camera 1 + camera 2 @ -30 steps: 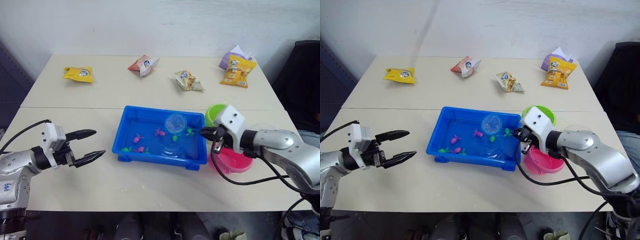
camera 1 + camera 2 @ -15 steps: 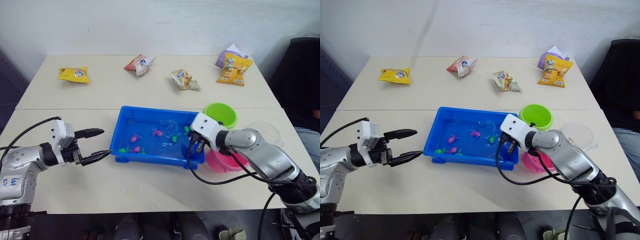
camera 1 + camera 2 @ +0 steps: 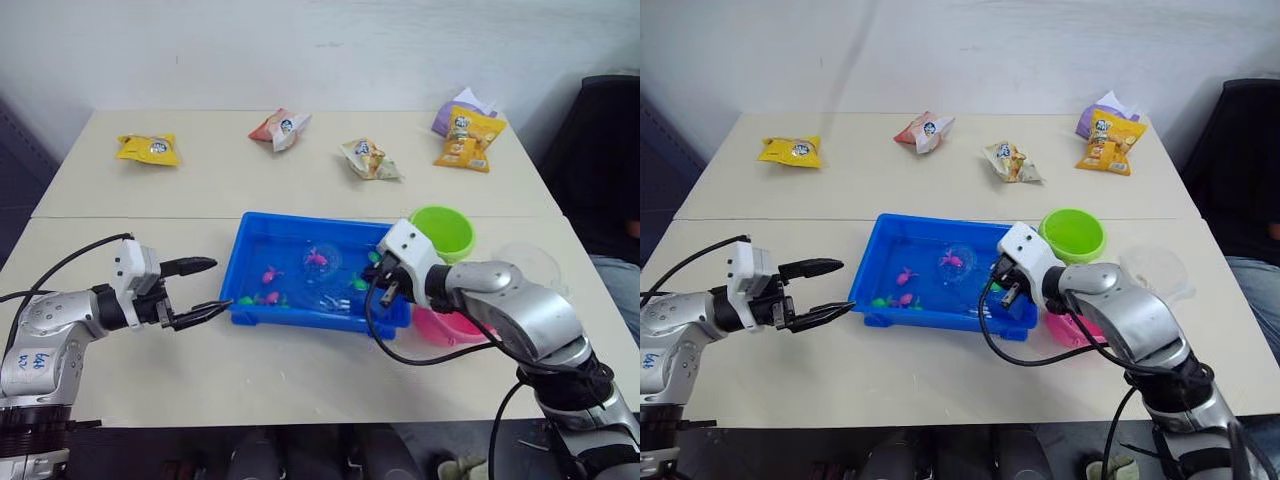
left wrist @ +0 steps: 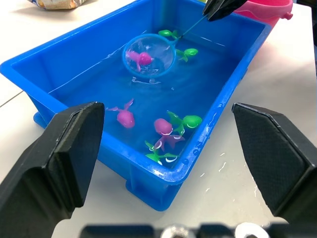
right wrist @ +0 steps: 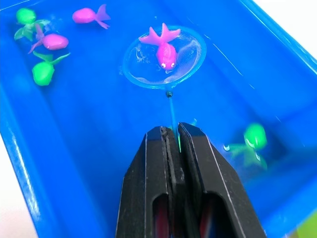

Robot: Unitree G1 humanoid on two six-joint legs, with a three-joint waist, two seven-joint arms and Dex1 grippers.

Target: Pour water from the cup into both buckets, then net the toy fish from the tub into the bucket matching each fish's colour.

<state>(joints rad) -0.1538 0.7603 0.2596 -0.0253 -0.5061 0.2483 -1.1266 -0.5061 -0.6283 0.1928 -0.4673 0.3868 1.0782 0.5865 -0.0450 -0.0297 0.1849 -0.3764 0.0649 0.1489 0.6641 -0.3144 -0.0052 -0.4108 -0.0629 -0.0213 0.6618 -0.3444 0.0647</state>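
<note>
Your right gripper is clamped on the thin stick of the net, fingers pressed together at the near end of the handle, and that is the place to hold it. The hoop sits out ahead of the fingertips, low in the tub, with a magenta fish lying across the mesh. Treat the net as very light and probably whippy: a stick this slender will likely flex and can twist between the pads, so judge any lift as one to take slowly and level, since the wet plastic fish looks slick and could slide off a tilted rim. The net's long axis runs straight forward from your fingers, hoop end pointing away from the gripper; the fish in it lies roughly along that line, head toward you, tail away. The pink bucket is just beside and behind your right wrist, the green bucket near it. Your left gripper hangs spread wide apart, holding nothing, just beside the tub's outer wall.
</note>
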